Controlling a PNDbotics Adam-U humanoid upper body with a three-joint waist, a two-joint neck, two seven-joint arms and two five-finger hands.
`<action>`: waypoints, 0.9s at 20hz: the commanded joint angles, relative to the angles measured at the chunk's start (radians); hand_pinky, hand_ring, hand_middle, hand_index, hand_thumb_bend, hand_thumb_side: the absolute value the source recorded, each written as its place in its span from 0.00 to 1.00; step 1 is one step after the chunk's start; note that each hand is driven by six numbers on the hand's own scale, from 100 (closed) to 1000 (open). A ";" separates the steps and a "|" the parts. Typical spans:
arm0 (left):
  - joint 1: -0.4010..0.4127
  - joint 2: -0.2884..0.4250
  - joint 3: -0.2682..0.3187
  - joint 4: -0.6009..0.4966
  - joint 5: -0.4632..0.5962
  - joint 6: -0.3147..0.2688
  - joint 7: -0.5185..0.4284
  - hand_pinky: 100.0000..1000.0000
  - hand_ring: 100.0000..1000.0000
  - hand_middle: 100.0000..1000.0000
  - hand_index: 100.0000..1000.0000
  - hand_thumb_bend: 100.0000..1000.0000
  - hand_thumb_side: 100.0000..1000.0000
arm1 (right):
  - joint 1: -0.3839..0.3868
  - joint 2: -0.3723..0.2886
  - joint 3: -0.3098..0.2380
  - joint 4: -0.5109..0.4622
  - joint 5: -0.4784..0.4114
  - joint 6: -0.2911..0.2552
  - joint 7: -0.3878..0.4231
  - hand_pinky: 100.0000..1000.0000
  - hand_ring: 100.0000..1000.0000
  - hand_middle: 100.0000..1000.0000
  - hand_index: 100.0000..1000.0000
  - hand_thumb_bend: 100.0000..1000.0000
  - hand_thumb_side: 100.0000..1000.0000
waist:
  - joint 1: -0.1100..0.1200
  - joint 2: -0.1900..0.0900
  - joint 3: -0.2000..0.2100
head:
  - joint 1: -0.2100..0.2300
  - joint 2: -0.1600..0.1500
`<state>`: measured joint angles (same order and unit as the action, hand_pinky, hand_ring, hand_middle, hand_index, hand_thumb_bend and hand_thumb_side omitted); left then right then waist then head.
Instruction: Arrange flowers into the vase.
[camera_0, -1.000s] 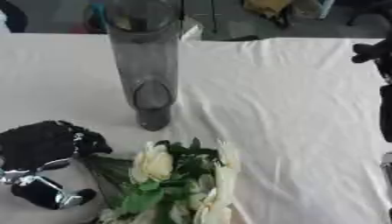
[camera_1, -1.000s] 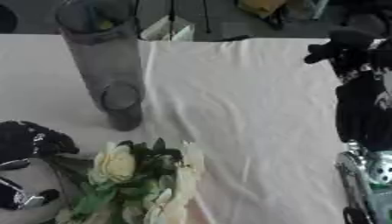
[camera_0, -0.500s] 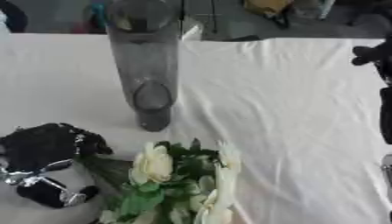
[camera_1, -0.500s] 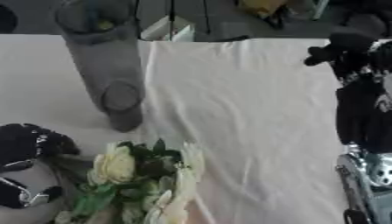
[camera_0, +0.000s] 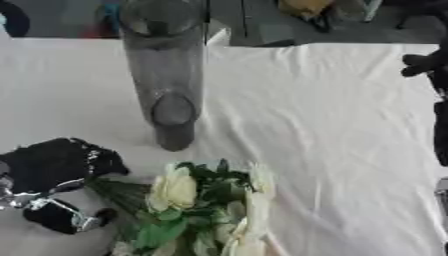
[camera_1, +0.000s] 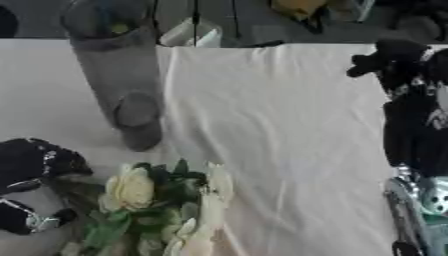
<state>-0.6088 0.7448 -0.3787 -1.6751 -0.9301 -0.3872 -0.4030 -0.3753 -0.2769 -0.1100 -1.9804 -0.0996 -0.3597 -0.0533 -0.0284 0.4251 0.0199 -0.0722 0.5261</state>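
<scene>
Your left hand: bulky black shell, silver metal linkages and joints below it. Your right hand: black, knobbly; black forearm beneath, then a silver-grey section with pale markings.

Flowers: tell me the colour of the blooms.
Cream-white flowers with green leaves, clearest in the left eye view.

One vase, one flower bunch, two hands.

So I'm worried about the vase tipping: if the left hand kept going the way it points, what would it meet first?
Probably the flowers, not the vase: the left hand points right toward their stems, though depth is unclear.
</scene>
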 joint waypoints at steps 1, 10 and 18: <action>-0.009 0.009 -0.007 0.015 -0.004 -0.003 0.001 0.53 0.61 0.67 0.81 0.18 0.59 | -0.009 -0.011 -0.002 -0.020 0.005 0.001 0.000 0.72 0.50 0.48 0.68 0.00 1.00 | 0.008 -0.002 0.000 | 0.002 -0.011; -0.016 -0.005 -0.007 0.057 0.002 -0.001 0.016 0.44 0.48 0.53 0.69 0.09 0.58 | -0.008 -0.010 -0.004 -0.020 0.007 0.002 -0.001 0.72 0.50 0.48 0.68 0.00 1.00 | 0.006 -0.001 0.003 | 0.001 -0.011; -0.026 -0.011 -0.002 0.060 0.006 0.013 0.073 0.33 0.40 0.47 0.63 0.00 0.57 | -0.008 -0.009 -0.003 -0.020 0.009 0.004 0.001 0.72 0.50 0.48 0.68 0.00 1.00 | 0.006 0.001 0.003 | 0.002 -0.012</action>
<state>-0.6295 0.7158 -0.3785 -1.6246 -0.9161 -0.3771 -0.3403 -0.3753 -0.2765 -0.1101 -1.9804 -0.0981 -0.3580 -0.0533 -0.0284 0.4273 0.0233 -0.0719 0.5258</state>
